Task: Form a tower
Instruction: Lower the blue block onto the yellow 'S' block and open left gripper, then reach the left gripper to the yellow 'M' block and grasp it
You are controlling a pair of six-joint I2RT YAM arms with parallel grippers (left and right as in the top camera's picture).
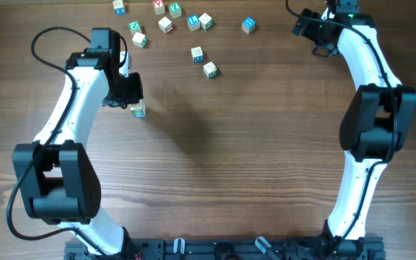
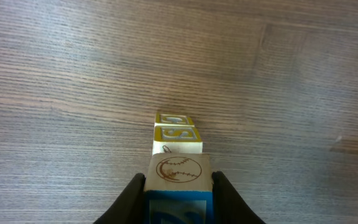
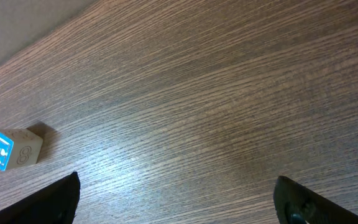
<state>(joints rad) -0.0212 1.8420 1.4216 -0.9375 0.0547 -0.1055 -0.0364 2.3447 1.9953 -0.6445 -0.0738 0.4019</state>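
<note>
Pale wood with a baseball print and a blue face: that is the baseball cube [image 2: 178, 176] your left claw [image 2: 179, 186] pinches tight between its dark fingers. It sits directly over the tower [image 2: 174, 135], whose yellow-lettered cubes show just past it; you cannot tell whether it touches them. Loose cubes [image 1: 166, 24] lie scattered beyond the tower on the tabletop [image 3: 229, 93]. Your right claw [image 3: 176, 196] hangs well apart from the tower, off to its right, jaws spread wide, near a blue-faced cube [image 3: 11, 149].
</note>
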